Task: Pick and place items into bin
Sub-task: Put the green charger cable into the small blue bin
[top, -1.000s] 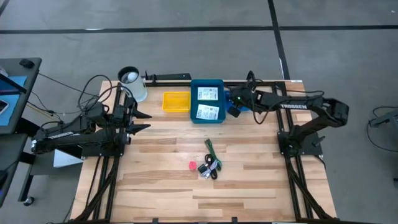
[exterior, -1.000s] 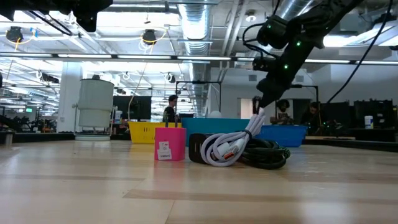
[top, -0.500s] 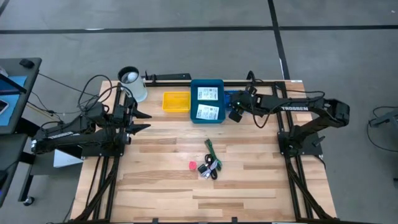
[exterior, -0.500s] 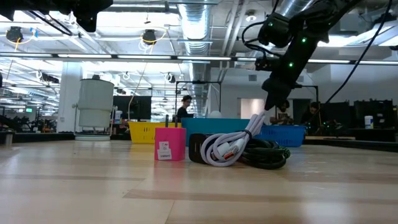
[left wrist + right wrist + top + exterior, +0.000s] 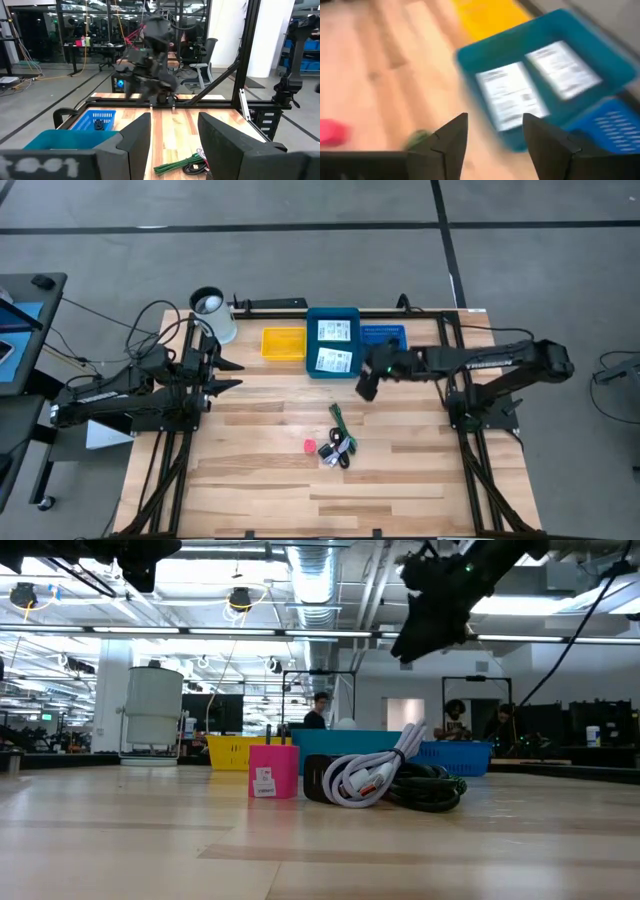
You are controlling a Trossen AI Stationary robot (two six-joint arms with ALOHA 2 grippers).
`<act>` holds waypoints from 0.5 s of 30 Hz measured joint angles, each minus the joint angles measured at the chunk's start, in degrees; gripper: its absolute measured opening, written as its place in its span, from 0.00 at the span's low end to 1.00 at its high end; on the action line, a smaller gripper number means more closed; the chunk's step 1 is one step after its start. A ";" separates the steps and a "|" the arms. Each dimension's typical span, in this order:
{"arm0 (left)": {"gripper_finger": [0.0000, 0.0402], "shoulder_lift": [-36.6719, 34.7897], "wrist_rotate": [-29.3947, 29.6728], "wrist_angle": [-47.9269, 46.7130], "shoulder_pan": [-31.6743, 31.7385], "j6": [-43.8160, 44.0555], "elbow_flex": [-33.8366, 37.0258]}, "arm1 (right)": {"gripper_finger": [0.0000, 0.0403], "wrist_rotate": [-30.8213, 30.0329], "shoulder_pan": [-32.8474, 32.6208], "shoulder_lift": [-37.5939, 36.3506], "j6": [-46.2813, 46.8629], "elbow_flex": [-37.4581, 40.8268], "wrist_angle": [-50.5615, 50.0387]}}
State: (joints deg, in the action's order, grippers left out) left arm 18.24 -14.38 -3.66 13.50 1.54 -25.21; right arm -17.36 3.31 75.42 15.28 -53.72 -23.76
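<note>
Right claw (image 5: 365,390) spread, empty, at 5 o'clock off teal bin (image 5: 333,369) holding two cards (image 5: 333,360), print unreadable. Cable pile (image 5: 338,448) on worktop (image 5: 260,480). Left claw (image 5: 232,376) spread, empty, at 9 o'clock.

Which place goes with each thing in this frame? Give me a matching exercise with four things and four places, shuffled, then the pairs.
Things:
1. two white cards
2. pink cube
3. right gripper
4. left gripper

Places:
A. at the table's left edge, waiting
B. inside the teal bin
C. on the wood beside the coiled cables
D. above the table between the teal bin and the cables, fingers open and holding nothing

Pairs: 1-B, 2-C, 3-D, 4-A
</note>
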 joint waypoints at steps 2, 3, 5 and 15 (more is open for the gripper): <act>0.39 0.00 -0.02 0.00 0.00 0.16 0.00 | 0.49 0.41 -2.85 2.13 3.71 -0.40 0.17; 0.39 0.00 -0.02 0.00 -0.02 0.28 0.00 | 0.51 0.40 -4.06 3.36 5.52 -0.49 0.12; 0.39 0.00 -0.02 0.02 0.00 0.30 0.00 | 0.54 -0.08 -6.05 6.16 9.83 -1.21 0.77; 0.39 0.02 -0.06 -1.14 0.00 0.74 0.00 | 0.60 -0.24 -9.55 18.31 23.78 -5.79 0.14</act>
State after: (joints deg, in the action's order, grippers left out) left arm 18.26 -14.44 -4.81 13.50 2.28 -25.21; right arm -17.59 -6.25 93.73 39.05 -59.50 -23.62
